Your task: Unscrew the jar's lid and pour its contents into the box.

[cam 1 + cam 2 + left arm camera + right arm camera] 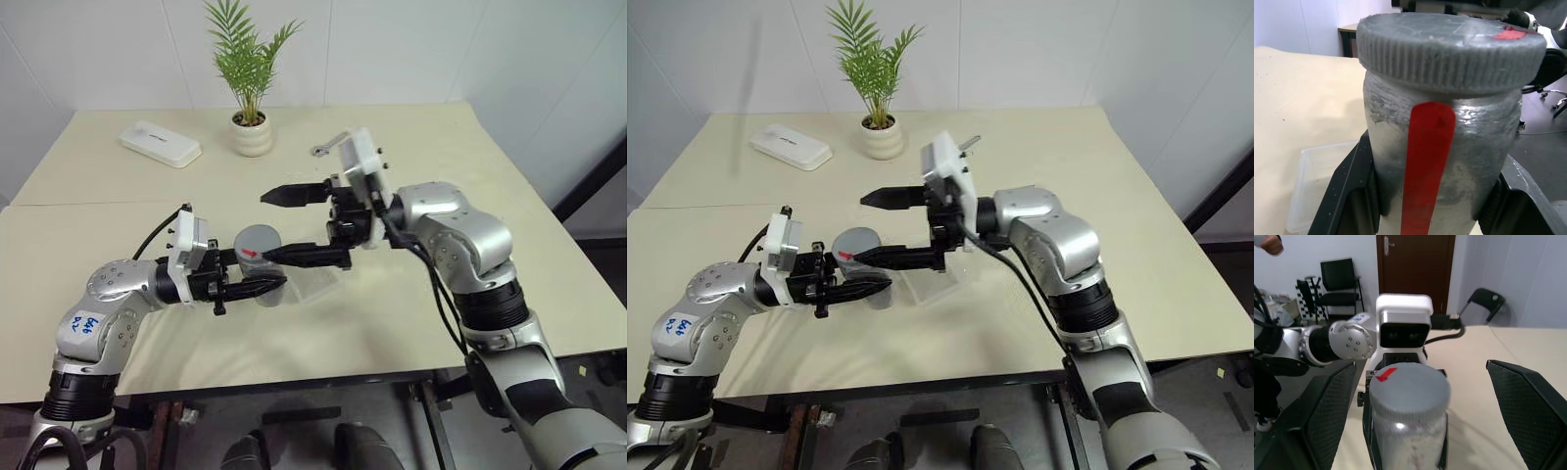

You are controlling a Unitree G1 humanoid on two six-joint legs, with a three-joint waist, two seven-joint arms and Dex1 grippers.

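The left pincer (257, 287) is clamped on the body of the jar (258, 257), holding it clear of the worktop (411, 157), evidently to brace it while the cap is turned. The jar's long axis is roughly upright, with the lid (1449, 46) still seated on top. The right pincer (294, 225) stands wide, fingers either side of the lid without contact, apparently. The box (1317, 181) lies just beside the jar.

The silvery jar (260, 264) with a red stripe sits upright above the table, grey ribbed lid (1449, 51) screwed on; the clear box (313, 286) lies just beside it.
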